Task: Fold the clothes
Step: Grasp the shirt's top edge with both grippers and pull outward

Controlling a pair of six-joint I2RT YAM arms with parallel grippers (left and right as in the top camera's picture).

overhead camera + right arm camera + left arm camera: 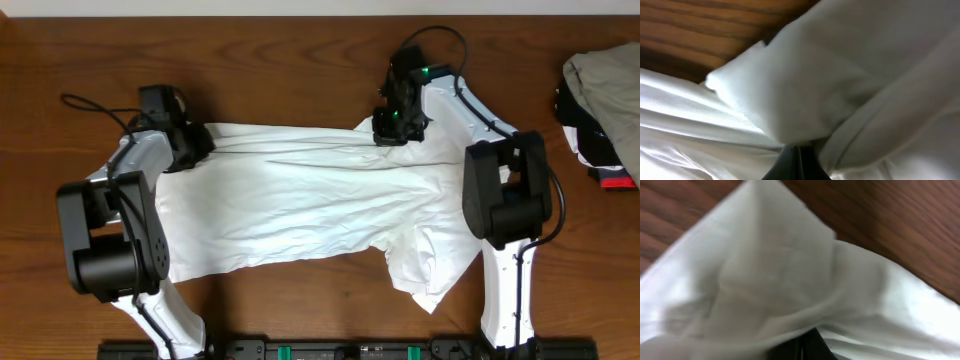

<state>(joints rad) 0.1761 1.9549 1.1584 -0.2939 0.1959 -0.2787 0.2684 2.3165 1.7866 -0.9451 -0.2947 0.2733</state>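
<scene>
2 grippers sit on the far edge of a white T-shirt (300, 200), which lies spread sideways across the middle of the wooden table (300, 60). 1 short sleeve (430, 268) points toward the near edge on the right. The cloth is wrinkled, with a long ridge running along its far side from one gripper to the other.

The left gripper (197, 140) is at the shirt's far left corner, where the fabric gathers into it. In the left wrist view its dark fingers (805, 347) show only as a sliver at the bottom. The cloth rises from them in a loose peak with wood behind it. The jaws look closed down to the thickness of the fabric, pinching that corner.

The right gripper (395, 130) is on the far edge further right, at the shoulder end. In the right wrist view its fingers (792, 162) meet with barely a line between them, and a thick fold of white cloth is clamped there and bulges up above them.

A heap of clothes (605, 100), grey, black and a bit of red, lies at the table's right edge, well apart from the shirt.
</scene>
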